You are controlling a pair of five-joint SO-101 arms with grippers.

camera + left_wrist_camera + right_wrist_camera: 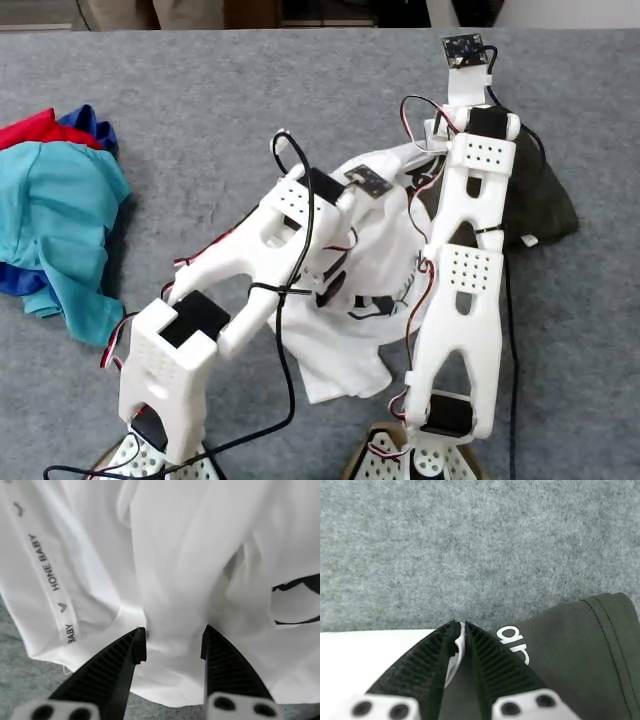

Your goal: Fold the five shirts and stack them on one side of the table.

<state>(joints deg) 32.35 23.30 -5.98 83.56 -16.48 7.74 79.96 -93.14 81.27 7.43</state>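
tabletop (470, 540): right claw (461, 630) tight on shirt (360, 650)

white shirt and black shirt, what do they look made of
The white shirt looks a soft matte knit, probably cotton: it drapes in smooth rounded folds. The black shirt seems a fine-mesh synthetic, by its tiny dotted weave and stitched hem.
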